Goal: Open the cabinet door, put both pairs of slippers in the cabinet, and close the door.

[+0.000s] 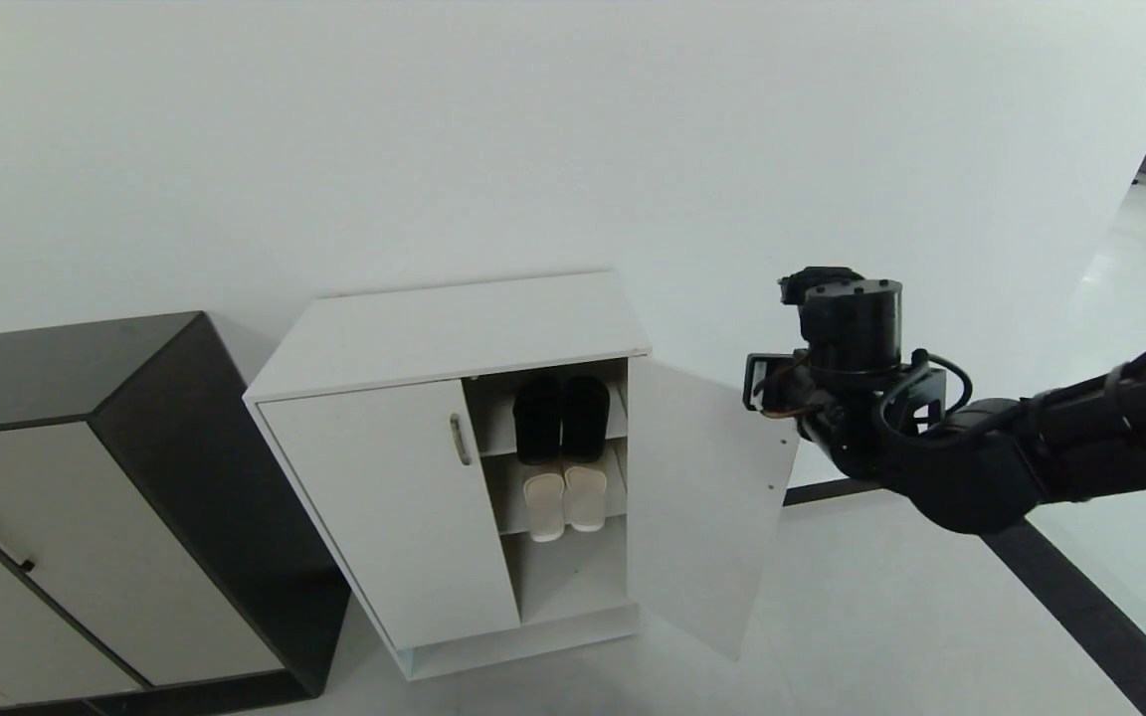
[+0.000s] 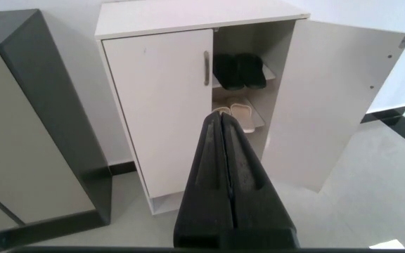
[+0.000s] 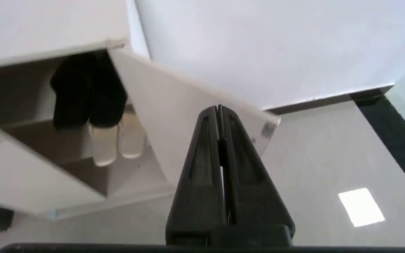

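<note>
Closing step, I judge: black slippers (image 1: 561,418) lie on the cabinet's (image 1: 454,328) upper shelf, white slippers (image 1: 565,500) on the shelf below. My right gripper (image 3: 220,111), closed on nothing, sits beside the open door's (image 1: 702,497) free edge and must push it. My left gripper (image 2: 221,116) is likewise closed and empty.

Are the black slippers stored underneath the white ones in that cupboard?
No, the black slippers sit on the higher shelf of the cabinet, directly above the white slippers.

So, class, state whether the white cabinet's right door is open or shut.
Open: right door swung outward, black slippers and white slippers exposed inside.
</note>
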